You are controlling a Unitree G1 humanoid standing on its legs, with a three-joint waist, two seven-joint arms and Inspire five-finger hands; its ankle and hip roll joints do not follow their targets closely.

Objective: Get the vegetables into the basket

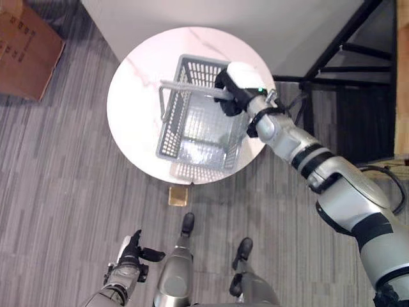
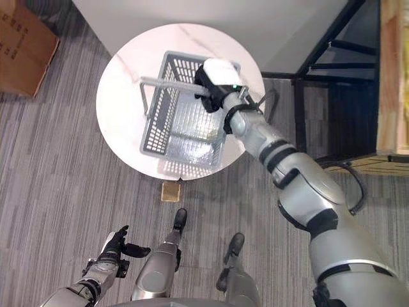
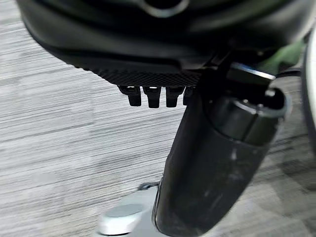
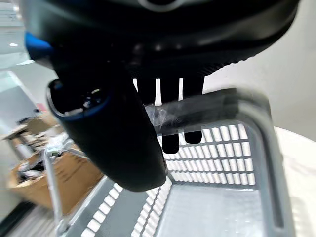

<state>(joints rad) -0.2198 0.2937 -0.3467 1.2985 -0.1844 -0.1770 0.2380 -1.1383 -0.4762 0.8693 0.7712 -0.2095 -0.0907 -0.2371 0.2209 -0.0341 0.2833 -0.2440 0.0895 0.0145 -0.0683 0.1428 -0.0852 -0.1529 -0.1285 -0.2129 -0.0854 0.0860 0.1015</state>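
A grey plastic basket [image 1: 192,137] stands on a round white marble table [image 1: 137,109], and its mesh floor is bare. Its handle [image 1: 188,88] is raised over the basket. My right hand [image 1: 233,86] reaches across the table's right side to the handle's right end. In the right wrist view the handle [image 4: 207,109] runs between the thumb [image 4: 108,143] and the fingers, which close on it. My left hand [image 1: 131,252] hangs low over the floor at the lower left, fingers relaxed and holding nothing, as the left wrist view confirms with the left hand's thumb [image 3: 212,163] straight.
A cardboard box [image 1: 25,48] sits on the floor at the far left. A black metal frame [image 1: 345,45] stands right of the table, with a wooden shelf [image 2: 393,77] beyond it. A small wooden block [image 1: 179,196] lies on the floor by the table's near edge.
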